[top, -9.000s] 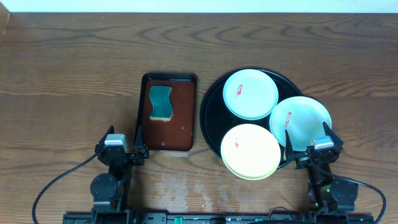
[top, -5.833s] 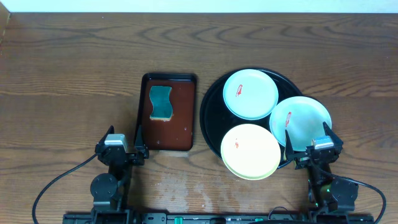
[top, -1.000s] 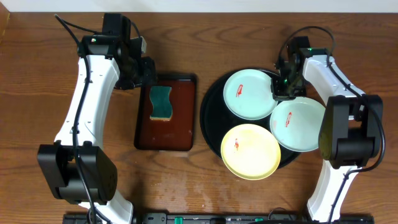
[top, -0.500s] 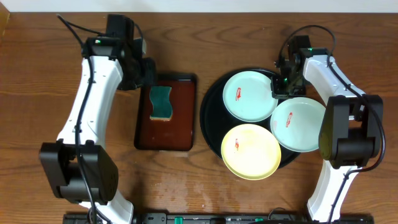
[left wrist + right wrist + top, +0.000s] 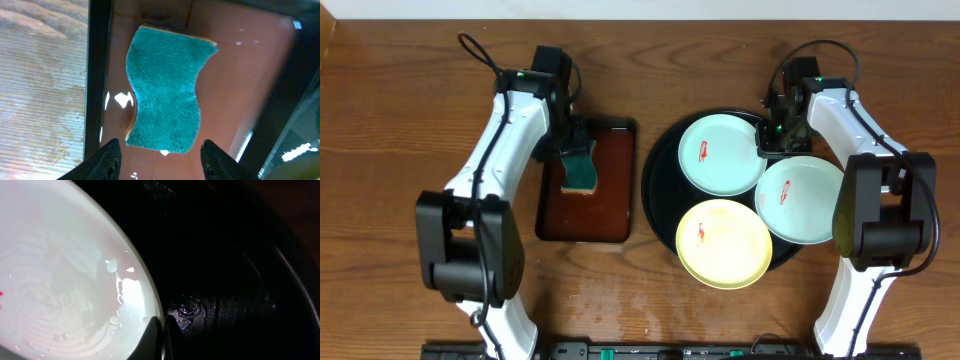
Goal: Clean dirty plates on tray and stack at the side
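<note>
Hovering over sponge (image 5: 165,90), L gripper (image 5: 161,152) jaws spread; R gripper (image 5: 161,330) pressed together at mint plate (image 5: 65,280) rim.

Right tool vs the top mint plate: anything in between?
Nothing visible. The right tool, shut, sits at the right rim of the top mint plate, over bare black tray. The other mint plate and the yellow plate lie nearer the robot, off that path.

Even overhead light; glints fleck the tray (image 5: 225,255).
</note>
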Robot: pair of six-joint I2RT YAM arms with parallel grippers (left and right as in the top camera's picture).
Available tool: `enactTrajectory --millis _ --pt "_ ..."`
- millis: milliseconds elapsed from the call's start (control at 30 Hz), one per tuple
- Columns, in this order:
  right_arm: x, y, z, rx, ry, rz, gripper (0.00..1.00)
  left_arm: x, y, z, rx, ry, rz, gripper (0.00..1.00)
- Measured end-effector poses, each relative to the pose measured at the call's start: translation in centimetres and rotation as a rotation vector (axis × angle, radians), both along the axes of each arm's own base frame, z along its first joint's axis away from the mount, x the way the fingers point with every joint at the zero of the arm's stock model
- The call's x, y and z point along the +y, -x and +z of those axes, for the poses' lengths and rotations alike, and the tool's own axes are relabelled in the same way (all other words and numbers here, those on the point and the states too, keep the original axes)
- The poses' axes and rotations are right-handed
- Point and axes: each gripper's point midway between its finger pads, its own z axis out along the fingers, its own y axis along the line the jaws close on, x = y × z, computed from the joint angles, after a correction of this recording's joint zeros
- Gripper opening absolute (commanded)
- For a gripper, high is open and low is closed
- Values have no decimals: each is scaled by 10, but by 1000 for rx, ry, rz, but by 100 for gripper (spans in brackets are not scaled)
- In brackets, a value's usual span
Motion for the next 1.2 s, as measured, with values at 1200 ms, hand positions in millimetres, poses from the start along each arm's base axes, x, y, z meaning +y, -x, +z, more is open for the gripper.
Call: enactTrajectory --millis 1200 --pt "-1 0 0 -1 3 0 6 -3 -8 -60 44 -20 64 49"
